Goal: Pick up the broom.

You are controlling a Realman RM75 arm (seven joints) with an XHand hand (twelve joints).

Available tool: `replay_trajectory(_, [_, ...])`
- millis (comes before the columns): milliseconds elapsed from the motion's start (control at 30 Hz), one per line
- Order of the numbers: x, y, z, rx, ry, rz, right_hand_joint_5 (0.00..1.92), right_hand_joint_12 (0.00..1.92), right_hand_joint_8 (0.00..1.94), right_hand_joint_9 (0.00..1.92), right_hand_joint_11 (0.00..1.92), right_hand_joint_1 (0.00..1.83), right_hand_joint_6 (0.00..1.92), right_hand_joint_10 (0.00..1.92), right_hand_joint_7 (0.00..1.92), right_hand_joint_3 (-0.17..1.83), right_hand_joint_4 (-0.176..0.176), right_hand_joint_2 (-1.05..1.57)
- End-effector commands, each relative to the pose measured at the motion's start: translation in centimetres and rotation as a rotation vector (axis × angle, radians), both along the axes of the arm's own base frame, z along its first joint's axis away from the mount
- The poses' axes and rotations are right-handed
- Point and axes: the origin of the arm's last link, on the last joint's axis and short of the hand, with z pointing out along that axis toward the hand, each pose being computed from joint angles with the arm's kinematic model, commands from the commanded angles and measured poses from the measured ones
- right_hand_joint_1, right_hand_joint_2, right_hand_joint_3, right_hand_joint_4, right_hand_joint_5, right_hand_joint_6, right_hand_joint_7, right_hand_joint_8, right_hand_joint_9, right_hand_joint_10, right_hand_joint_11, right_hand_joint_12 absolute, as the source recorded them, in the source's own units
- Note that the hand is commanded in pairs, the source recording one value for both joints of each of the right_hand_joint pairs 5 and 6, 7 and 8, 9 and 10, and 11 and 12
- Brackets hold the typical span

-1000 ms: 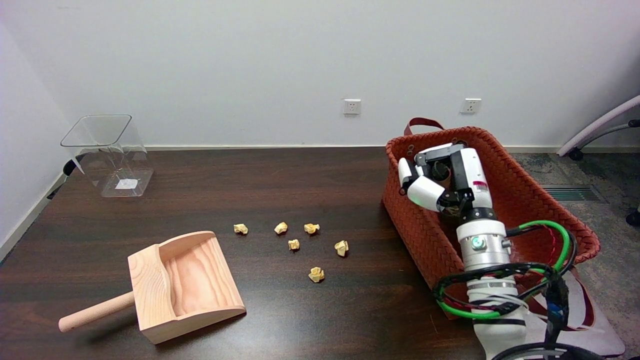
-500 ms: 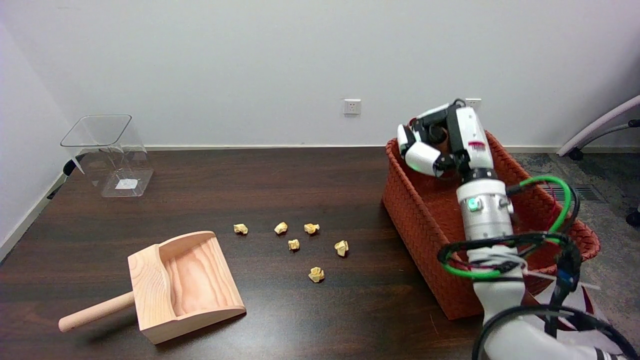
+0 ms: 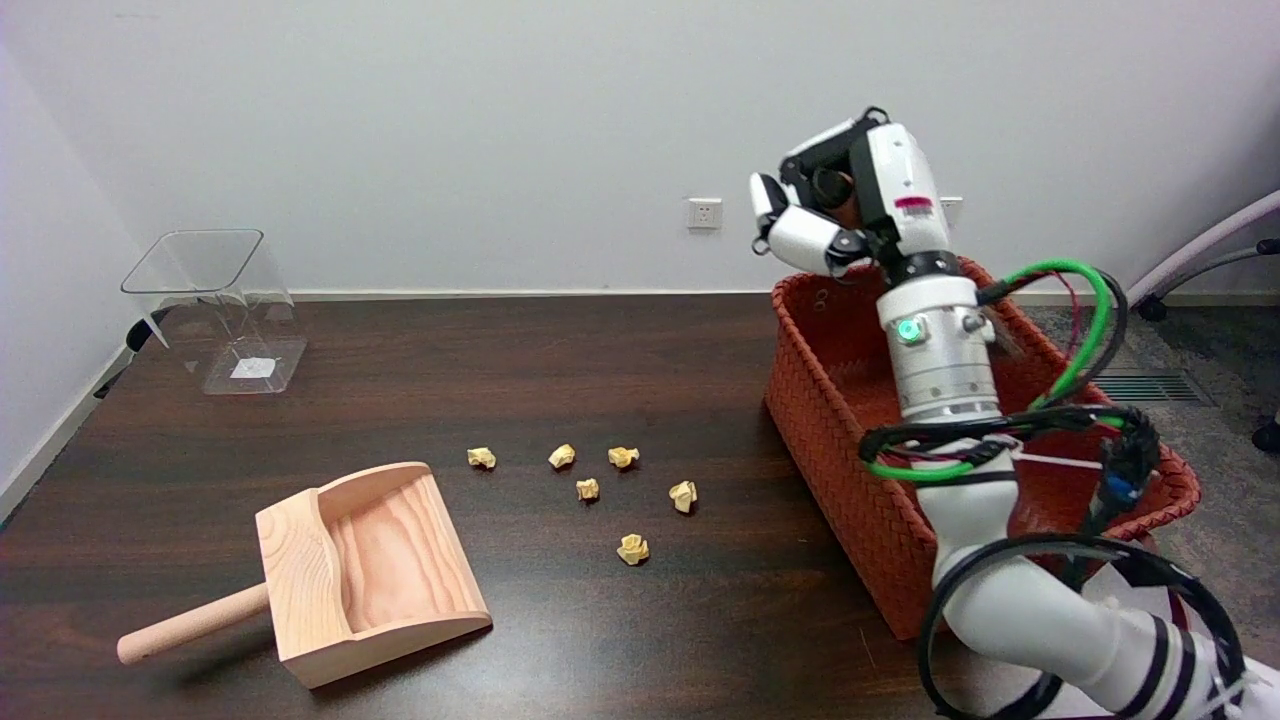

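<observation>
My right hand point(image 3: 850, 210) is raised in the air above the far end of the orange woven basket point(image 3: 835, 440). Its fingers are curled around a dark brown round handle end, the broom point(image 3: 848, 205), of which only this small part shows between the fingers. Behind the hand and wrist the rest of the broom is hidden. The arm rises from the lower right, over the basket's near wall.
A wooden dustpan point(image 3: 370, 560) lies at the front left with its handle pointing left. Several crumpled yellow paper scraps point(image 3: 623, 457) are scattered mid-table. A clear plastic bin point(image 3: 215, 310) stands at the back left. Green and black cables loop around the forearm.
The right hand has risen out of the basket, from down inside it to well above its rim, keeping its fingers curled on the brown handle. Everything on the table stays put.
</observation>
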Motion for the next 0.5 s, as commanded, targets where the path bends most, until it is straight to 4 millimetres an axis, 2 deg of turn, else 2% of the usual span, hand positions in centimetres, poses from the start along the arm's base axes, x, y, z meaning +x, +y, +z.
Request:
replay_trajectory(33, [3.4, -2.3, -5.8, 0.135, 0.001, 0.065, 1.92, 1.92, 1.92, 1.92, 1.92, 1.21, 1.92, 1.92, 1.92, 0.69, 0.0, 1.57])
replay_trajectory(167, [3.4, -2.5, -7.6, 0.182, -0.04, 0.056, 1.92, 1.92, 1.92, 1.92, 1.92, 1.22, 1.92, 1.92, 1.92, 0.71, 0.0, 1.57])
replay_trajectory(500, [3.2, -1.6, -11.5, 0.166, 0.022, 0.03, 1.92, 1.92, 1.92, 1.92, 1.92, 1.23, 1.92, 1.92, 1.92, 0.77, 0.0, 1.57])
